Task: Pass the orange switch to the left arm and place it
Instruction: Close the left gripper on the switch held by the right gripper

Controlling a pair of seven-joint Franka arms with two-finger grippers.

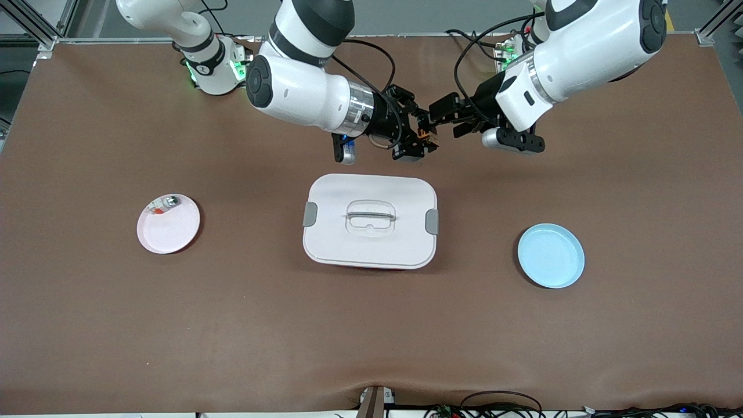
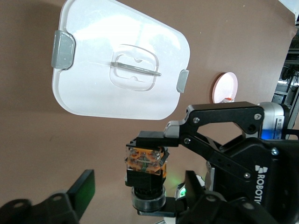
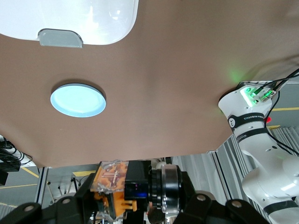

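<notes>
The orange switch (image 1: 427, 134) is a small black block with an orange, clear-topped end and a silver ring. It hangs in the air over bare table, up past the box (image 1: 370, 220) toward the arms' bases. My right gripper (image 1: 419, 132) is shut on the orange switch (image 3: 122, 185). My left gripper (image 1: 434, 118) faces it from the other arm's end and is open. In the left wrist view its fingers (image 2: 83, 189) stand on either side of the switch (image 2: 145, 164), with a gap on each side. The box (image 2: 121, 65) is white with grey latches and stays closed.
A pink plate (image 1: 168, 224) holding a small silver-and-red item (image 1: 167, 203) lies toward the right arm's end. A blue plate (image 1: 551, 256) lies toward the left arm's end. Cables trail from both wrists, and both arm bases stand along the table's edge.
</notes>
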